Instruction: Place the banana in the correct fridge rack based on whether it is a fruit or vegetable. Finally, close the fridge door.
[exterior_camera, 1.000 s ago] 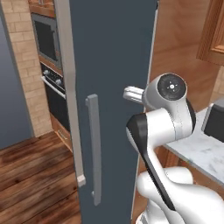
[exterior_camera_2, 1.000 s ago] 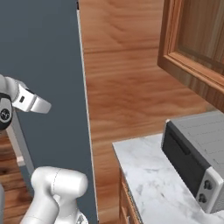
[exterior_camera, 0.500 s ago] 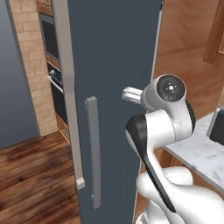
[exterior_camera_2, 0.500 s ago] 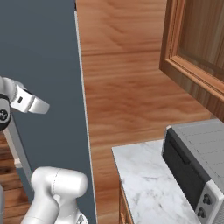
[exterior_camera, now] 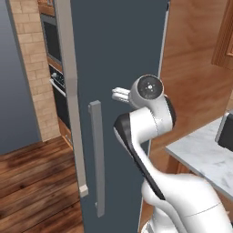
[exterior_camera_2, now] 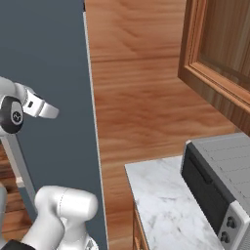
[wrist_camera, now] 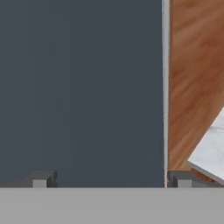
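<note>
Slate-grey fridge door [exterior_camera: 118, 68] sits right ahead, handle [exterior_camera: 96, 159] at 7 o'clock of the gripper [wrist_camera: 109, 178], which is spread wide, holding nothing. Looks like the door-closing step; next it wants a steady push. Can't see the banana.

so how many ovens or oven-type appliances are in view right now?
2. A built-in wall oven sits in the wooden cabinet column left of the fridge door. A toaster oven stands on the marble counter to the right. More may be hidden behind the door.
</note>
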